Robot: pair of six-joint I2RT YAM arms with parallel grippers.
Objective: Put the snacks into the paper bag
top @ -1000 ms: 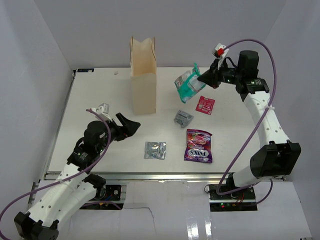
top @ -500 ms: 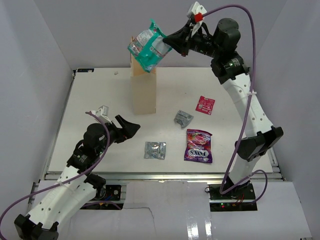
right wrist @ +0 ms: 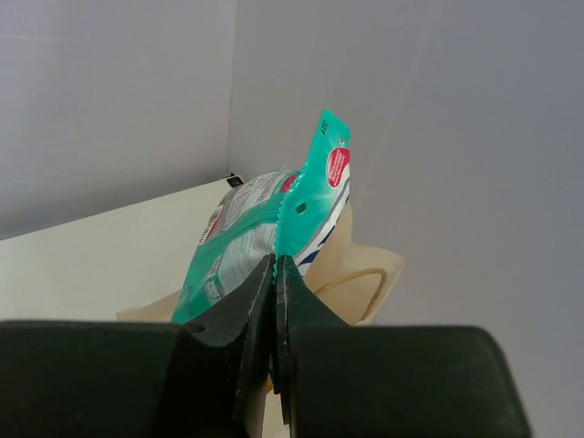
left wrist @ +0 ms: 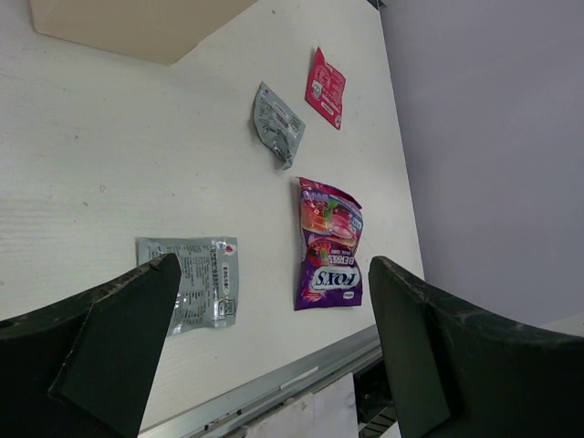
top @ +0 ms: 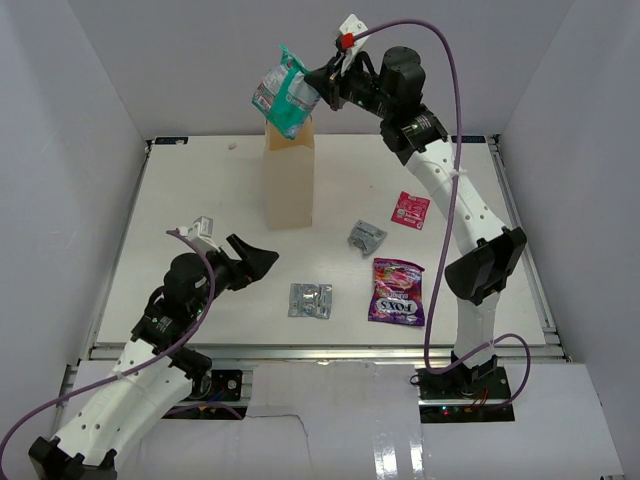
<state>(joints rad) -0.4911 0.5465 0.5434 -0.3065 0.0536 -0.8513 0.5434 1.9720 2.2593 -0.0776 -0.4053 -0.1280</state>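
The teal-and-white packet (top: 284, 94) hangs in the air at the open top of the paper bag (top: 288, 178). Your right gripper (top: 316, 87) is pinched tight on one edge of it. In your right wrist view the two fingers (right wrist: 228, 319) meet on the packet (right wrist: 265, 224), with the cream mouth and a thin handle of the bag (right wrist: 370, 274) just behind. Whether the packet's lower edge is already inside the mouth cannot be told. The bag stands upright toward the far left of the table (top: 190, 190). Four more snacks lie flat to the right of and nearer than the bag. They are a pink-red packet (top: 410, 210), a crumpled silver-grey packet (top: 366, 237) just beside it, a purple-pink packet (top: 397, 291) with white lettering nearer the front edge, and a flat silver-grey packet (top: 310, 300) to its left. Your left gripper (top: 255, 262) hovers near the front left, jaws spread wide and holding nothing. Your left wrist view looks between its dark fingers (left wrist: 119, 319) at the flat silver-grey packet (left wrist: 192, 292), the purple-pink packet (left wrist: 328, 246), the crumpled one (left wrist: 276, 123), the pink-red one (left wrist: 326, 87), and the foot of the bag (left wrist: 128, 23).
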